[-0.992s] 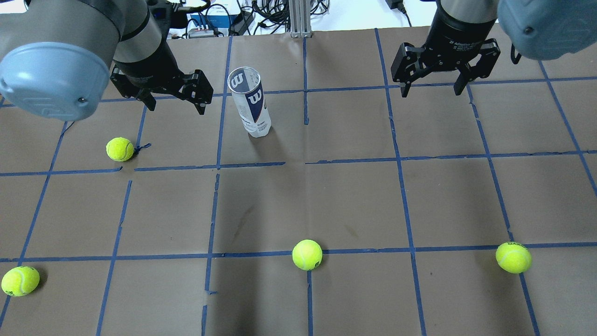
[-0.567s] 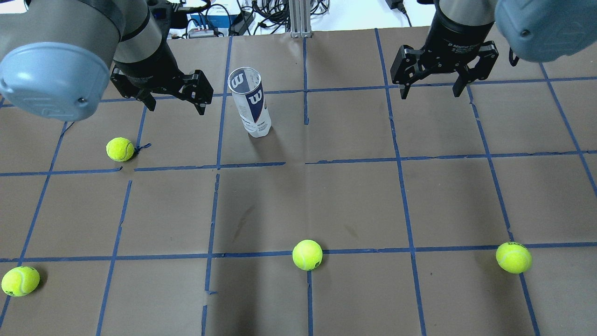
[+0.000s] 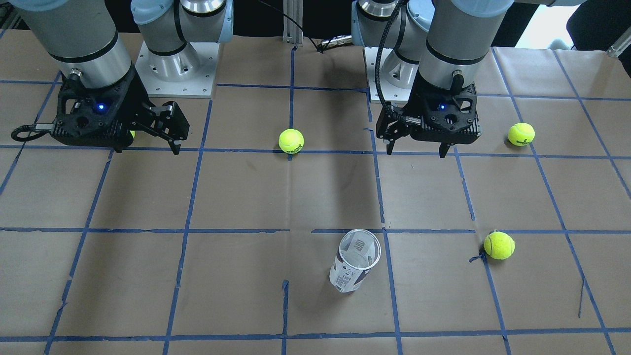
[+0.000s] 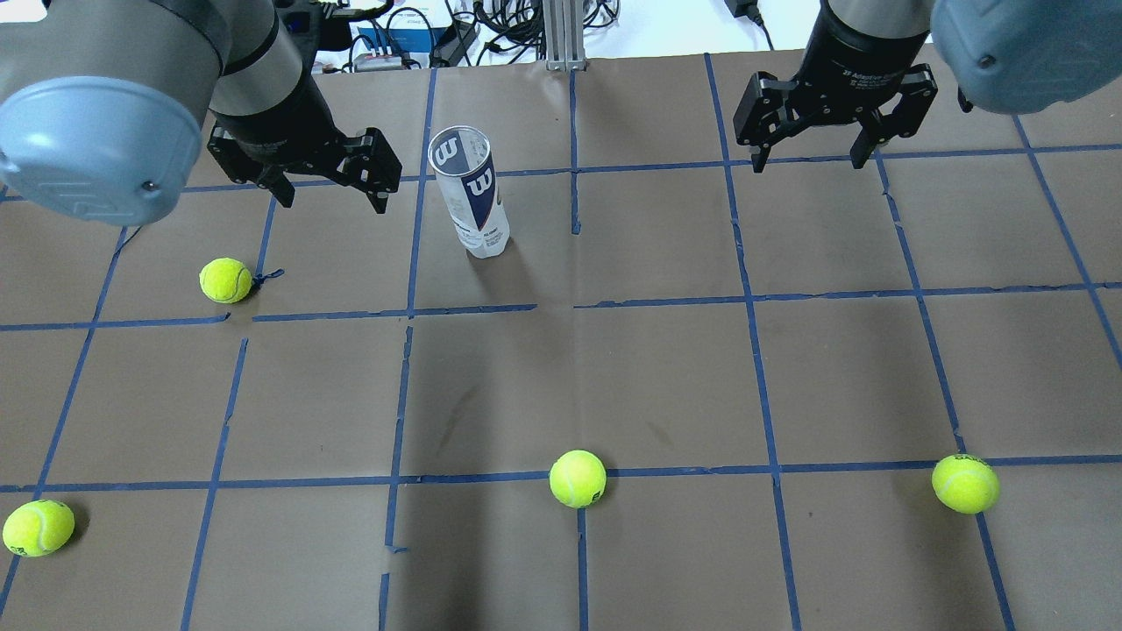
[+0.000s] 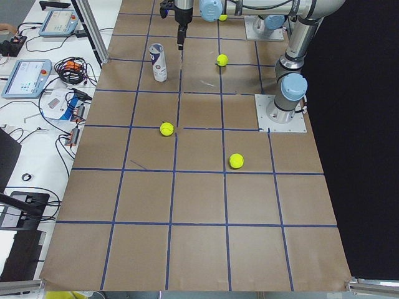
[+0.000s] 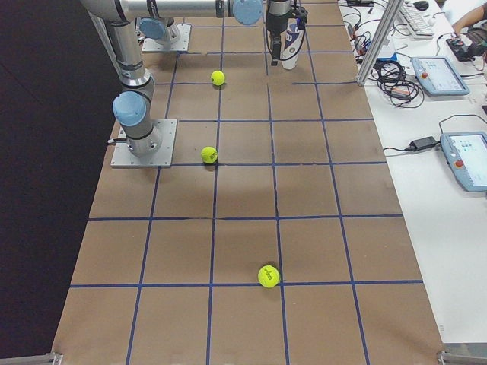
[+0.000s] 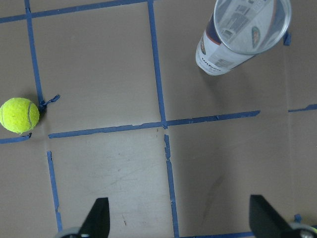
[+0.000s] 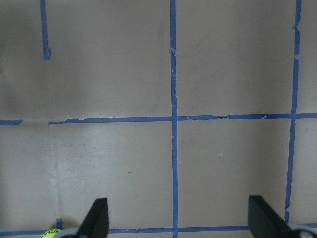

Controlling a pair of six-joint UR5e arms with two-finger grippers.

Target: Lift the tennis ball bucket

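Observation:
The tennis ball bucket (image 4: 473, 197) is a clear can with a white and navy "W" label. It stands upright with an open top and looks empty. It also shows in the front view (image 3: 355, 261), the left side view (image 5: 158, 62) and the left wrist view (image 7: 237, 39). My left gripper (image 4: 333, 197) hangs open and empty above the table, just left of the can and apart from it; in the front view (image 3: 416, 152) it is behind the can. My right gripper (image 4: 811, 162) is open and empty, far to the can's right.
Several yellow-green tennis balls lie on the brown paper with its blue tape grid: one near the left gripper (image 4: 225, 280), one front middle (image 4: 577, 478), one front right (image 4: 965, 483), one front left (image 4: 38, 528). Cables and devices sit beyond the table's far edge.
My right gripper has moved a little toward the far edge. My left gripper and the can are nearly where they were.

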